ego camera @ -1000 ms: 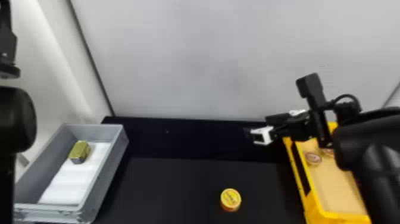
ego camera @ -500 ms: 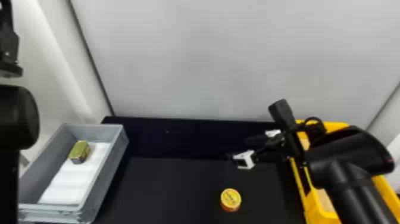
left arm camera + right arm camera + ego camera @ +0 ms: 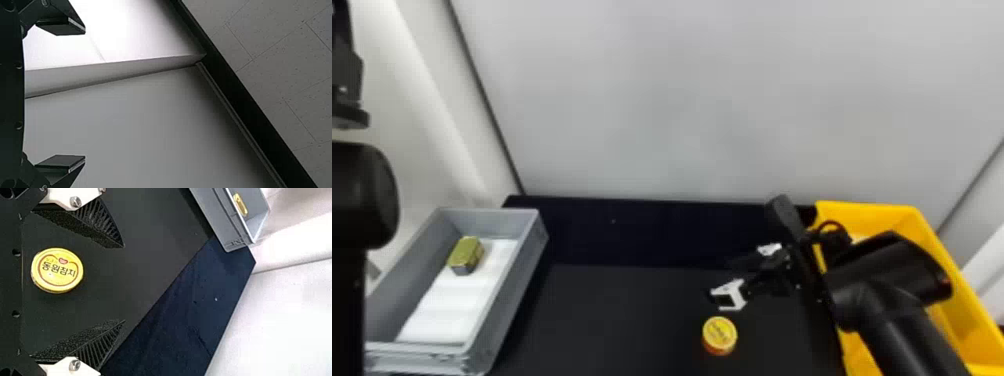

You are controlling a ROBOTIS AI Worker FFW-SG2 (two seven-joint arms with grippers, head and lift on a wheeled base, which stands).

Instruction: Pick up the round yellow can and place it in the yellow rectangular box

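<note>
Right pincer (image 3: 722, 278) spread; can (image 3: 720, 334) near, well apart from yellow box (image 3: 858, 356) edge.

Two boxes are showing: one yellow box (image 3: 892, 215), one gray box (image 3: 524, 265). One round can (image 3: 720, 334) is sitting. One gold block (image 3: 466, 255) is sitting. One white pad (image 3: 444, 310) is lying flat. One table (image 3: 612, 320) is showing. Two arms (image 3: 902, 320) are showing. Two grippers (image 3: 721, 279) are showing, each having two fingers (image 3: 88, 221), making four.

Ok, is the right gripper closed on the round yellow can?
No, the right gripper is open and the round yellow can sits on the black table.
</note>
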